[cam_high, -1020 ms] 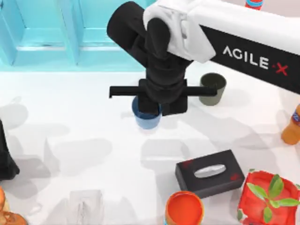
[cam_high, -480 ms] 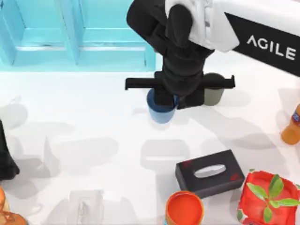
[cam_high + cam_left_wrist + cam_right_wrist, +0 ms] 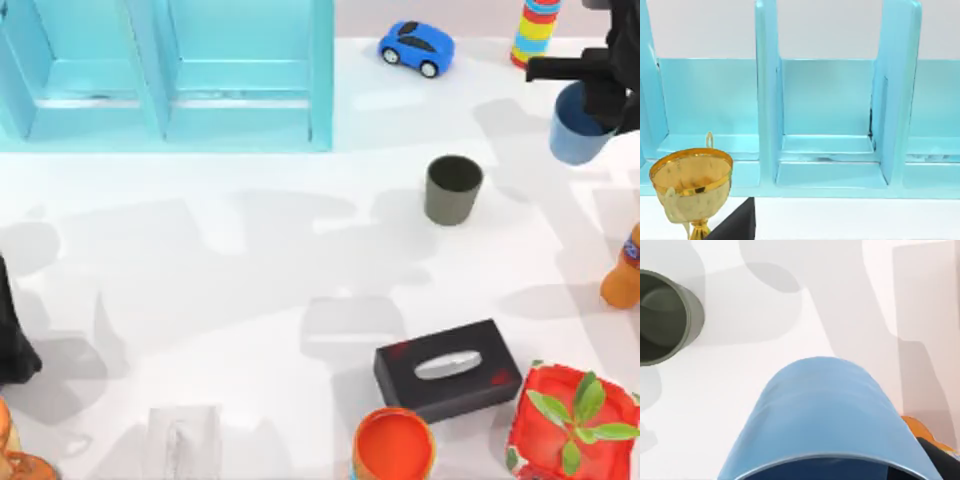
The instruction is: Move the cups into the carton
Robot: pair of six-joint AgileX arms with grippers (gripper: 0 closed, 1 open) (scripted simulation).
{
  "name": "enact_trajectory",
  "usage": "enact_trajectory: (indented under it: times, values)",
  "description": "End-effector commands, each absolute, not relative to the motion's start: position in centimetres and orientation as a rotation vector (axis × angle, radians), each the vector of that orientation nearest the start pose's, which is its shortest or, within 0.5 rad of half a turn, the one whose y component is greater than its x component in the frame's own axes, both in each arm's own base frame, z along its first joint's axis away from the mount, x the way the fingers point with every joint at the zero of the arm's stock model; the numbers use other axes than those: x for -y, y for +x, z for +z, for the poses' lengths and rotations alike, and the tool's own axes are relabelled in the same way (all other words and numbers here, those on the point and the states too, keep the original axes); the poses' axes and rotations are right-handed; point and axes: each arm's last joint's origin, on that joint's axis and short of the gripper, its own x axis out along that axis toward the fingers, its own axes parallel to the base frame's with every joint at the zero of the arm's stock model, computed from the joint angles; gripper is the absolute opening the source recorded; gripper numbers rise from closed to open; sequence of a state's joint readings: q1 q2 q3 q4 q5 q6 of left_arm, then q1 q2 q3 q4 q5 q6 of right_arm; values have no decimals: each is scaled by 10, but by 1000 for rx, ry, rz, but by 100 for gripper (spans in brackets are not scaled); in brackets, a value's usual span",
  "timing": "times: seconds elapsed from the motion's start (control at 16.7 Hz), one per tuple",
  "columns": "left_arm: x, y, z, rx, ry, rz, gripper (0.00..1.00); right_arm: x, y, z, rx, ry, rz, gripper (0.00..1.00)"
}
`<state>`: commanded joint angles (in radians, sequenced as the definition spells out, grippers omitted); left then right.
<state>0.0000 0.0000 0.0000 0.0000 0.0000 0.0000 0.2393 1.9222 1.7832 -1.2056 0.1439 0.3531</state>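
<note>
**Carrying the blue cup to the right**

The right hand (image 3: 598, 85) sits at the far right edge of the desk (image 3: 250, 260), fingers closed on the rim of the blue cup (image 3: 576, 128), which hangs below the hand, clear of the surface. The grey-olive cup (image 3: 453, 189) stands upright on the desk, well apart from the hand, toward the desk's middle. The turquoise rack (image 3: 165, 75) lies far across the desk from the hand, at the back left.

Procedure, as a judgement:
- Keep the cup lifted and upright during transfer; the grip is on the rim, so abrupt swings may tilt it.
- Route the carry on to the right, away from the grey-olive cup and the blue toy car (image 3: 416, 47).
- Lower the cup into the carton before releasing.

Limits of visibility:
- The right hand is cut off by the top view's edge; its fingers are mostly out of frame.
- The right wrist view presents the blue cup's wall close up, hiding the fingertips.
- The left hand (image 3: 12, 340) is parked at the left edge; its opening cannot be judged.
</note>
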Motion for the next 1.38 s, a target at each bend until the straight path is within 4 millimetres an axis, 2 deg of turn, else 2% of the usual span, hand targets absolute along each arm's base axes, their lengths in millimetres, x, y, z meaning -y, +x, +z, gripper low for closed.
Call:
enact_trajectory:
  times: [0.12, 0.3, 0.42, 0.6, 0.78, 0.9, 1.26, 1.38]
  values:
    - [1, 106, 160, 0, 0, 0, 100, -25, 375, 282, -1343, 13, -179, 0]
    - [1, 106, 160, 0, 0, 0, 100, 66, 345, 284, -1429, -20, -189, 0]
    - [1, 106, 160, 0, 0, 0, 100, 112, 315, 283, -1489, -29, -163, 0]
    - [1, 106, 160, 0, 0, 0, 100, 157, 268, 281, -1550, -16, -92, 0]
    - [1, 106, 160, 0, 0, 0, 100, 179, 232, 280, -1568, 13, -21, 0]
    - [1, 106, 160, 0, 0, 0, 100, 184, 219, 279, -1567, 29, 7, 0]
    - [1, 106, 160, 0, 0, 0, 100, 185, 218, 278, -1566, 30, 14, 0]
    - [1, 106, 160, 0, 0, 0, 100, 184, 219, 269, -1563, 30, 10, 0]
